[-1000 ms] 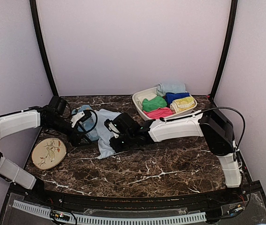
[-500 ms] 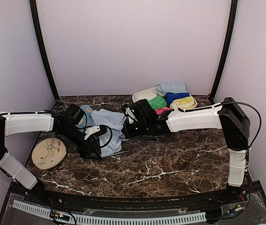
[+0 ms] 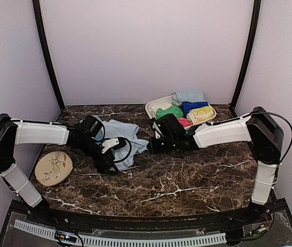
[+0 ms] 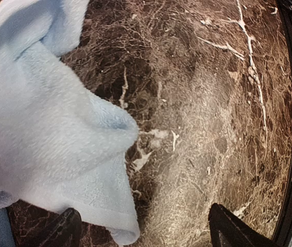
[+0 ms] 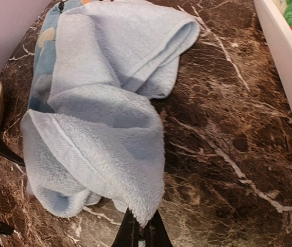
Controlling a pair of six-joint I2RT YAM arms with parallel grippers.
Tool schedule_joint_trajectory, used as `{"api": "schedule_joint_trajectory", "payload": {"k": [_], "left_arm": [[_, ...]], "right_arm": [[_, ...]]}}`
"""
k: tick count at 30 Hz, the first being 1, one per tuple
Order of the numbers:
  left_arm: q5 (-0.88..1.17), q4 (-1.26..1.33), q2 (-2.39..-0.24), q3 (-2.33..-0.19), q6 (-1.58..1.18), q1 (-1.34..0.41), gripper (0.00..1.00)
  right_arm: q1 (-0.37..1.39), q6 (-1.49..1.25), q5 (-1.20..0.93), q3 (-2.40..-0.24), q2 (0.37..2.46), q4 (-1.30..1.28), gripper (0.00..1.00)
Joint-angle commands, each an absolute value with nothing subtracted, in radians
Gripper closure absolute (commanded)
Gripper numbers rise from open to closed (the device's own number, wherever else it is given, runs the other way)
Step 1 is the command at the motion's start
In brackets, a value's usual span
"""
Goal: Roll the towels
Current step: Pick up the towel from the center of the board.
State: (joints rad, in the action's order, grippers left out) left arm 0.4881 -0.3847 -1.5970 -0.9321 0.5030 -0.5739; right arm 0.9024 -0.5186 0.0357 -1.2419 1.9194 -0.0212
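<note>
The pale blue towel (image 3: 122, 135) is lying crumpled on the marble table (image 3: 197, 180), left of centre, and the spotted towel (image 5: 41, 46) is peeking out from under its far-left side. The right gripper (image 5: 140, 232) is pinching a corner of the pale blue towel, its fingers pressed together on the fabric, and the cloth is bunching in loose folds beyond the grip. The left gripper (image 4: 146, 229) is hovering low at the towel's near-left edge with its fingers standing wide apart and gripping nothing; another corner of the towel is lying just beside one finger (image 4: 66, 229). The two grippers are facing each other across the cloth. Just behind the right arm, a white tray (image 3: 155, 104) is sitting against the back wall, crowded with a green roll (image 3: 169, 111), a pink roll (image 3: 184, 122), a dark-blue roll (image 3: 193, 106) and a yellow roll (image 3: 201, 114). A round beige plate (image 3: 53, 168) is resting near the left arm, apart from both towels.
</note>
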Motion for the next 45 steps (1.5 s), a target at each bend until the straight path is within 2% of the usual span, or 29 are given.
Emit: {"api": "schedule_joint_trajectory", "payload": {"k": [1,8,15,16,18,24,29,33,41,45], "left_arm": [[0.446,-0.289,-1.599,-0.918,0.442,-0.578,0.1],[0.427,-0.281,-1.636,-0.924,0.421,-0.595,0.1],[0.369,-0.292,-1.676,-0.935,0.433,-0.608,0.17],[0.365,-0.297,-1.674,-0.939,0.436,-0.608,0.22],[0.365,-0.314,-1.668,-0.944,0.445,-0.607,0.38],[0.403,-0.359,-1.626,-0.951,0.458,-0.606,0.76],[0.43,-0.425,-1.615,-0.994,0.474,-0.607,1.0],[0.382,-0.584,-1.599,-1.178,0.498,-0.606,1.0],[0.26,-0.824,-1.574,-1.773,0.544,-0.606,1.0],[0.195,-0.783,-1.515,-1.865,0.586,-0.608,1.0]], "right_arm": [[0.865,-0.556,0.053,-1.189,1.836,0.05,1.0],[0.85,-0.567,0.041,-1.165,1.814,0.072,1.0],[0.845,-0.561,0.04,-1.164,1.793,0.071,1.0],[0.844,-0.56,0.04,-1.161,1.787,0.072,1.0],[0.839,-0.557,0.041,-1.16,1.777,0.07,1.0],[0.82,-0.552,0.04,-1.129,1.744,0.068,1.0],[0.806,-0.543,0.038,-1.127,1.711,0.058,1.0],[0.784,-0.515,0.047,-1.133,1.648,0.025,1.0],[0.751,-0.445,0.054,-1.203,1.461,-0.043,1.0],[0.75,-0.434,0.029,-1.26,1.402,-0.059,1.0]]}}
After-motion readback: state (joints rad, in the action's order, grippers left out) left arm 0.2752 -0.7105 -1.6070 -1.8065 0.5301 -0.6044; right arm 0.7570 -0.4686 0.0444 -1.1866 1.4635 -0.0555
